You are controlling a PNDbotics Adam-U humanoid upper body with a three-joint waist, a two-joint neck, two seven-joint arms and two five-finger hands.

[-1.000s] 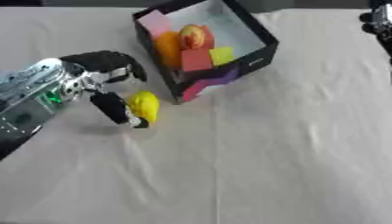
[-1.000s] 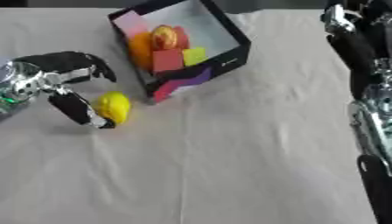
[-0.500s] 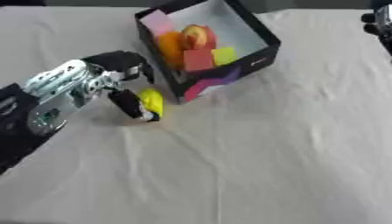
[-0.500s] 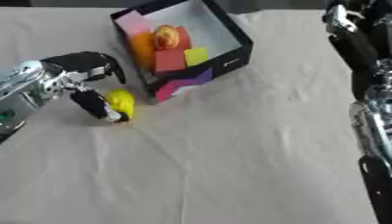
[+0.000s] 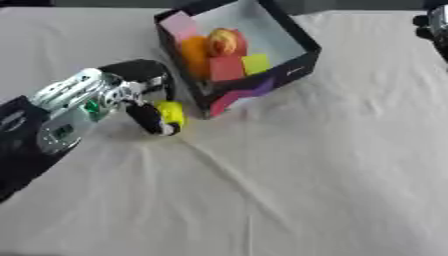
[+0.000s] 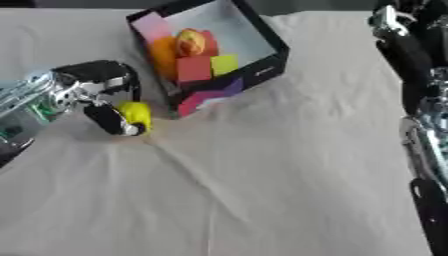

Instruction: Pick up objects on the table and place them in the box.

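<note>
Only the right eye view is showing the right arm [image 6: 418,95] running down the right edge. At middle left, the left hand [image 5: 138,95] is curling its fingers [image 5: 150,119] around a small yellow object [image 5: 171,113] on the table [image 5: 306,175], just beside the black box [image 5: 293,62].

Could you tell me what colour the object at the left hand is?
Yellow, clearest in the left eye view.

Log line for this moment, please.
left hand: curled on yellow object beside box | object on table | right hand: at right edge | box: holds several items
</note>
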